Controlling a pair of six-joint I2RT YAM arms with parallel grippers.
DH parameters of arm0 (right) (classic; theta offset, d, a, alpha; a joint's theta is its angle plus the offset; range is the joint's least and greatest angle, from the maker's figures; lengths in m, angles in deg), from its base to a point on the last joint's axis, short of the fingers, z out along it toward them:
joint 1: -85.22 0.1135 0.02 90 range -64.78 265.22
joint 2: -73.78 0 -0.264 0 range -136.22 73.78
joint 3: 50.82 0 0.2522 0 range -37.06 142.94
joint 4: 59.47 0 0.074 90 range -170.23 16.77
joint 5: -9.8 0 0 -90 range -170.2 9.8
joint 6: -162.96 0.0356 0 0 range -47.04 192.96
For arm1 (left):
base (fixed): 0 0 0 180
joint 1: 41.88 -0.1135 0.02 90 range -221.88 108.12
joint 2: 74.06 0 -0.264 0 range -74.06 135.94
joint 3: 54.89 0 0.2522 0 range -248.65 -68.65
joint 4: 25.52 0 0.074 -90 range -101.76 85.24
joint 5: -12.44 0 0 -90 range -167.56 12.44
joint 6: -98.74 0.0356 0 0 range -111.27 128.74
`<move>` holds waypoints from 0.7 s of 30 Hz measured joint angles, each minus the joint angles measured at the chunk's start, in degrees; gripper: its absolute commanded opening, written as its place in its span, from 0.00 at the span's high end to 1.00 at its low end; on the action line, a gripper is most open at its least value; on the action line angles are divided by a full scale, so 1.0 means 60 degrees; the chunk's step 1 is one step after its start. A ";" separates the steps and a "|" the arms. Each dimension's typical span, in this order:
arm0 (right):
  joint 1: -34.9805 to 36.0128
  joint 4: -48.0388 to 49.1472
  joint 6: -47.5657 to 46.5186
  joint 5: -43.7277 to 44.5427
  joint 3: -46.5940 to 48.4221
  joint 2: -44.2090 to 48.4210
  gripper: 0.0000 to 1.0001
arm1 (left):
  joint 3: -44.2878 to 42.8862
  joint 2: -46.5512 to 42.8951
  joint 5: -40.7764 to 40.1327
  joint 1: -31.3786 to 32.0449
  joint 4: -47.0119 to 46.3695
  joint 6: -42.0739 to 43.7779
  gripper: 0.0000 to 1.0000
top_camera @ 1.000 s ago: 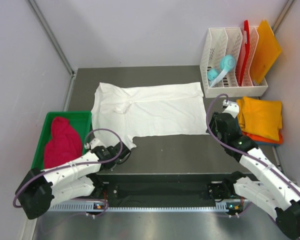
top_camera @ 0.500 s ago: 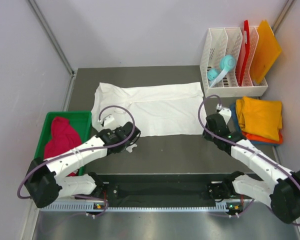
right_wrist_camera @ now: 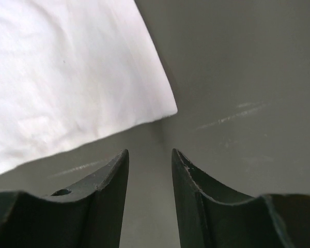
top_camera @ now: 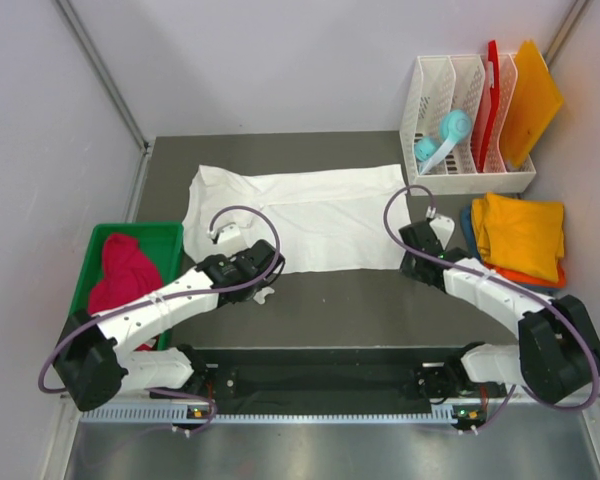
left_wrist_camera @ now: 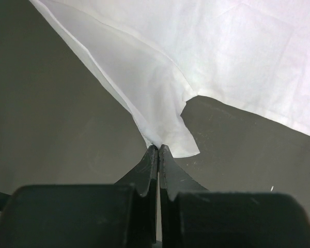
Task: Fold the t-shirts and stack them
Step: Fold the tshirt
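A large white t-shirt [top_camera: 315, 215] lies spread flat on the dark table. My left gripper [top_camera: 270, 272] is at its near left edge, shut on a corner of the white cloth [left_wrist_camera: 165, 132]; in the left wrist view the tips [left_wrist_camera: 158, 149] pinch it. My right gripper [top_camera: 410, 265] hovers open just short of the shirt's near right corner [right_wrist_camera: 160, 106], with bare table between its fingers [right_wrist_camera: 150, 155]. A crimson-pink t-shirt [top_camera: 125, 280] lies bunched in the green tray [top_camera: 140, 229]. A folded yellow-orange t-shirt [top_camera: 520, 235] tops an orange one [top_camera: 525, 277] and a blue one [top_camera: 466, 222] at the right.
A white rack [top_camera: 460, 178] at the back right holds a teal roll [top_camera: 442, 137], a red board [top_camera: 490, 90] and an orange board [top_camera: 532, 100]. Walls close in the table on the left, back and right.
My left gripper has carried the shirt's near left flap forward and right towards the body of the shirt. My right gripper has come down beside the shirt's corner, its jaws narrowing.
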 measured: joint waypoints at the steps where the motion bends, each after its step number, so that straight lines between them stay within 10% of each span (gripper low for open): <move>1: -0.0029 0.0011 0.0015 0.0080 0.0047 0.0000 0.61 | 0.0000 -0.0004 0.0011 0.0000 -0.0004 0.0047 1.00; 21: -0.1042 0.0696 -0.0098 0.0310 0.0619 -0.1898 0.62 | 0.0004 -0.0135 0.0102 0.0000 -0.0033 0.0397 1.00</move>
